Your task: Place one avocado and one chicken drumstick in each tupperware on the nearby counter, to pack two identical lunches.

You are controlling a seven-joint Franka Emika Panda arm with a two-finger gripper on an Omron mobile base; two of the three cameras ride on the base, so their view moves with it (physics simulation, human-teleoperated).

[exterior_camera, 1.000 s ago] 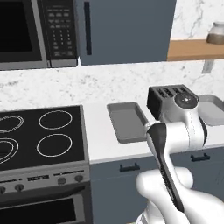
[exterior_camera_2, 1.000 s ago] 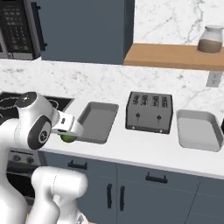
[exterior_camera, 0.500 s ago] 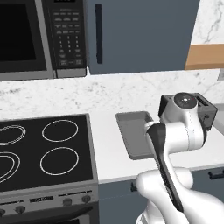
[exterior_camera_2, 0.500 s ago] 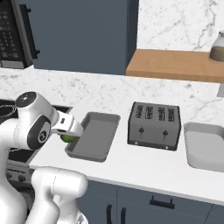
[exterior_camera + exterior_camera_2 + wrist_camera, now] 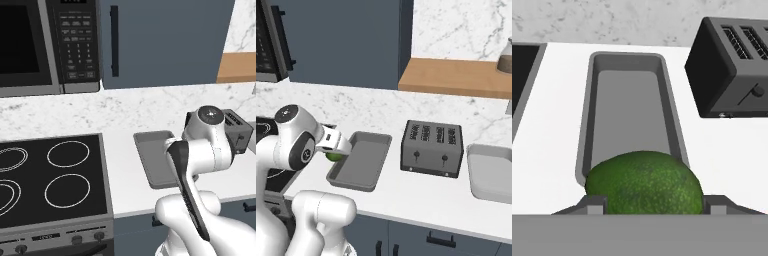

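jaws gripping the avocado (image 5: pixel 644 182) at the near rim of the left tub (image 5: pixel 629 107) on the table (image 5: pixel 557 130); release here and it could roll out.

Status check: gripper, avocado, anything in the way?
Gripper shut on avocado, at near end of left tupperware. That tupperware empty. Toaster to its right, clear of path.

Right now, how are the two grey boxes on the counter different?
The left tupperware sits between the stove and the toaster; the right tupperware sits on the toaster's other side. The left one has the gripper holding an avocado at its near end; the right one has nothing near it. Both are grey, shallow and empty.
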